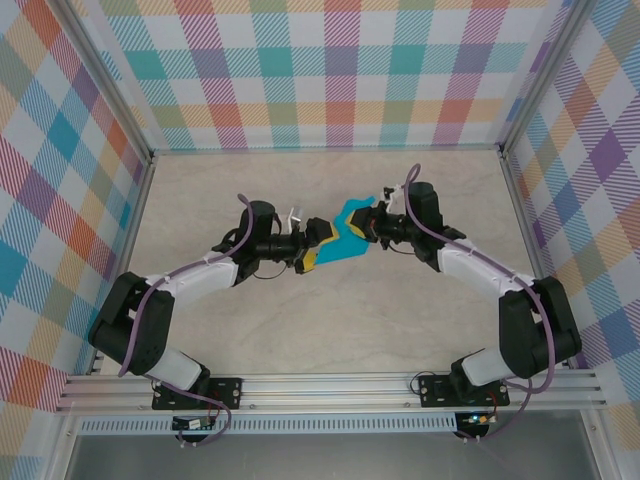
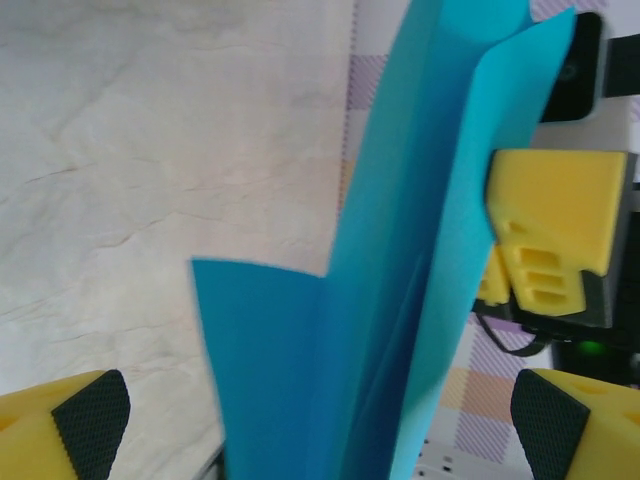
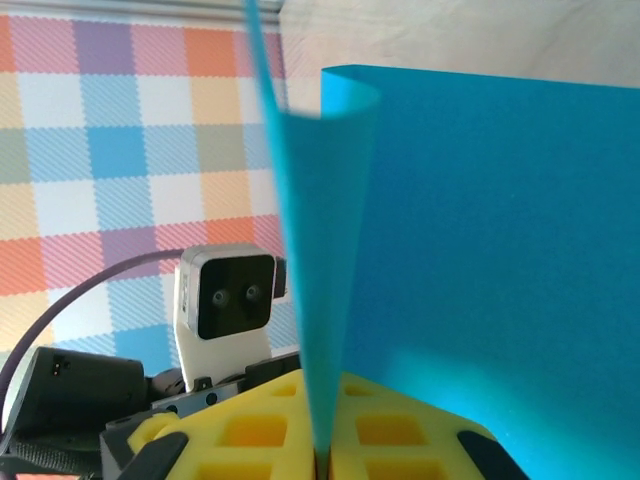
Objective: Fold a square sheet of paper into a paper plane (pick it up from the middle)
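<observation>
Teal paper [image 1: 350, 243], edge pinched by right gripper [image 3: 322, 440], left gripper [image 2: 320, 420] spread wide astride it, above table [image 1: 300, 335].

One teal sheet of paper [image 1: 345, 235] is showing, creased, over one pale surface [image 1: 250, 330]. Two arms are meeting at the paper, the left arm [image 1: 190, 285] lying to its left and the right arm [image 1: 480, 265] to its right. Two hands are sitting at the paper, the left hand [image 1: 320, 247] and the right hand [image 1: 368, 228], each bearing two yellow fingers [image 3: 250, 435], making four. Three chequered walls [image 1: 330, 70] are standing around the paper: one behind and one to either side
</observation>
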You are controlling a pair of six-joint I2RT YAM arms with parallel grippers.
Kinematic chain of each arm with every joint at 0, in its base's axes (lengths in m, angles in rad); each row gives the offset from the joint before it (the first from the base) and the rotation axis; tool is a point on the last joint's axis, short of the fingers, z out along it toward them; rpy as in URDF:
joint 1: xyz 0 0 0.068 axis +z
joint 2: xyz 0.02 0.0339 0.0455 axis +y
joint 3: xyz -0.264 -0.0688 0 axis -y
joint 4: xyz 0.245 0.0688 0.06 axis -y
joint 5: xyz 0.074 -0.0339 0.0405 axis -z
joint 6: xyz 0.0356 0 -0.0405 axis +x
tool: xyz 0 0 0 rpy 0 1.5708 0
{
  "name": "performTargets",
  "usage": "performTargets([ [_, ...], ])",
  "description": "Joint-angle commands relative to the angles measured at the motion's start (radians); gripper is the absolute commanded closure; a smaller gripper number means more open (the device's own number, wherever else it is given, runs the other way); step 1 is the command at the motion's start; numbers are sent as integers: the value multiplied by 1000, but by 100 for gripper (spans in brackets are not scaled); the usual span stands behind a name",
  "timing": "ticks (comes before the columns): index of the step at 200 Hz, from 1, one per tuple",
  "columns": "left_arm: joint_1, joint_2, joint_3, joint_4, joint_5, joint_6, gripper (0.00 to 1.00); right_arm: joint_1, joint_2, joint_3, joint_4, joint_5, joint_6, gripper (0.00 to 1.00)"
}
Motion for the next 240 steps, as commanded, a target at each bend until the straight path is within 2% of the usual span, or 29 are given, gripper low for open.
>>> performTargets([
  [1, 8, -25, 10, 157, 50, -89, 5, -1, 29, 20, 99, -91, 60, 90],
  [11, 8, -23, 15, 191, 48, -102, 14, -1, 29, 16, 96, -98, 61, 90],
  [21, 7, -15, 19, 220, 51, -113, 31, -1, 29, 12, 96, -109, 62, 90],
  [32, 8, -8, 14, 243, 44, -128, 43, -1, 28, 5, 104, -118, 68, 89],
  [59, 6, 19, -14, 342, 47, -191, 58, -1, 30, -4, 100, -127, 65, 89],
  [100, 6, 26, -15, 338, 39, -177, 81, -5, 37, -3, 71, -130, 48, 85],
  [114, 6, 25, -3, 278, 31, -139, 87, -9, 27, 14, -5, -115, 11, 79],
  [129, 8, 18, 16, 169, 15, -69, 91, -16, 7, 40, -135, -76, -56, 65],
  [152, 8, 2, 92, -171, -57, 151, 93, -21, -47, 109, -447, 109, -215, 46],
  [167, 1, -4, 194, -503, -198, 354, 94, -21, -80, 146, -610, 253, -290, 40],
  [185, -26, 17, 331, -860, -471, 554, 94, -21, -111, 162, -727, 390, -333, 32],
  [210, -76, 58, 463, -1095, -818, 671, 95, -21, -142, 147, -773, 472, -346, 24],
  [240, -170, 169, 601, -1295, -1257, 720, 96, -20, -158, 115, -776, 503, -332, 19],
])
